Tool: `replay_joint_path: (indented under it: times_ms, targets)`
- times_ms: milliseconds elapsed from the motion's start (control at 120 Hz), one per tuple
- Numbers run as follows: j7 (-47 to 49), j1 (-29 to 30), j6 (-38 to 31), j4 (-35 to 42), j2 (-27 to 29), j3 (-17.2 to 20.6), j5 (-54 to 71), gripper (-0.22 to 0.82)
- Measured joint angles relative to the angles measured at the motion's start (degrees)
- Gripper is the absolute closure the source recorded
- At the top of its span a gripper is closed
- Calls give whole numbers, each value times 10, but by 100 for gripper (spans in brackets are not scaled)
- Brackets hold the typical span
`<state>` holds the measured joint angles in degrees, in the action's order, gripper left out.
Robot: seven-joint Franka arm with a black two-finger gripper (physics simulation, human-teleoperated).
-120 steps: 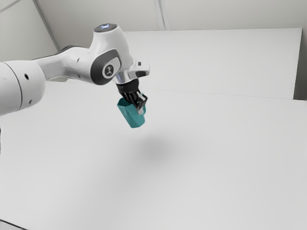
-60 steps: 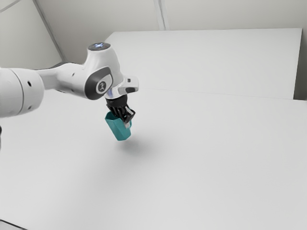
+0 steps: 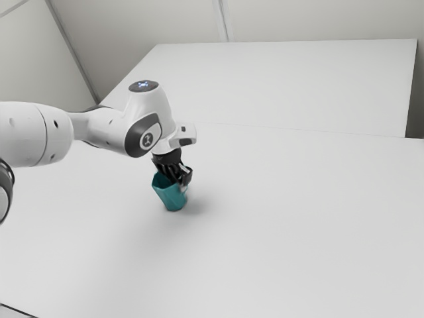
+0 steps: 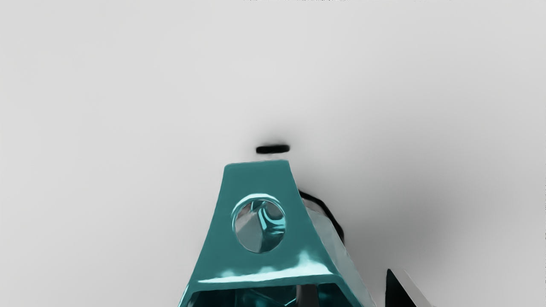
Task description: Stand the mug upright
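Observation:
The black gripper (image 3: pixel 183 180) points down in the exterior view, shut on the wall of the teal mug (image 3: pixel 171 198). The mug leans, its mouth toward the exterior view's upper left and its base lowest. Its base is close to the table; whether they touch I cannot tell. In the wrist view the gripper (image 4: pixel 352 295) has one finger inside the mug (image 4: pixel 264 268) and the other outside. The mug's near side, with a round loop opening, faces the camera, and part of its interior is hidden.
A broad white table (image 3: pixel 285 232) spreads under the arm, with a shadow beside the mug. Behind it stands another pale surface (image 3: pixel 298 86). A short dark mark (image 4: pixel 273 149) shows just past the mug in the wrist view.
My hand has come down with the mug, drifting first toward the exterior view's left and then slightly back right. The mug leans a little less, and its shadow is closer to it.

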<state>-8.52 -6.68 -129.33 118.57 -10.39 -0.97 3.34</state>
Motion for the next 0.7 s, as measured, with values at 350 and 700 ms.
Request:
replay_joint_path:
  times_ms: [350,700]
  targets:
    - [1,0,29,-21,79,0,-33,9]
    - [-1,-8,215,-200,100,-25,-58,2]
